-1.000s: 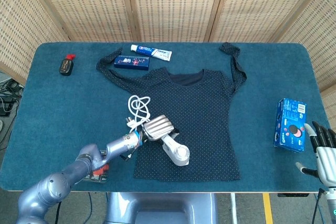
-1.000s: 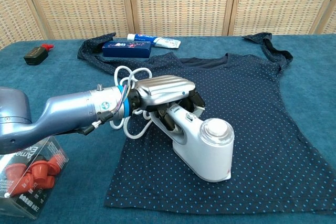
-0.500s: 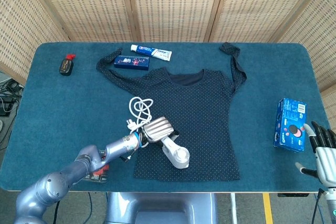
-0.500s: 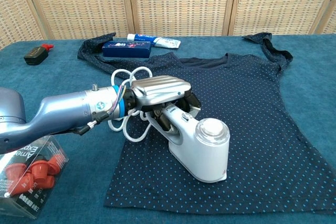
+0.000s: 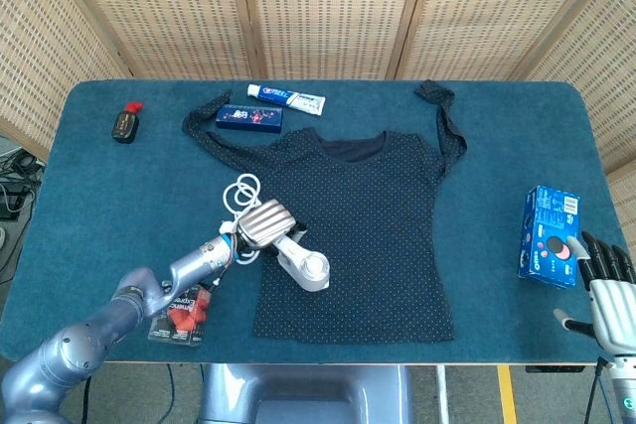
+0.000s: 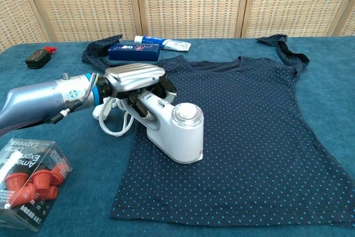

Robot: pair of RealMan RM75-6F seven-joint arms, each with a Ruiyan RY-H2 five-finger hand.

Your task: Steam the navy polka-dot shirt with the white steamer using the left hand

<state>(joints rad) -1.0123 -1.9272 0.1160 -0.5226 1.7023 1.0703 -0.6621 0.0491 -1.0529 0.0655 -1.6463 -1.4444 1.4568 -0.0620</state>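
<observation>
white steamer (image 6: 175, 132) gripped by left robot hand (image 6: 135, 79) on navy polka-dot shirt (image 6: 249, 120), right robot hand (image 5: 606, 285) spread empty

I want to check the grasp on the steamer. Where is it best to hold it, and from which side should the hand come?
Best by the slim handle, where the left hand already grips the steamer. Come from the robot's left: the handle points that way, toward the coiled cord, while the wide round head rests on the shirt and looks too bulky to wrap.
</observation>
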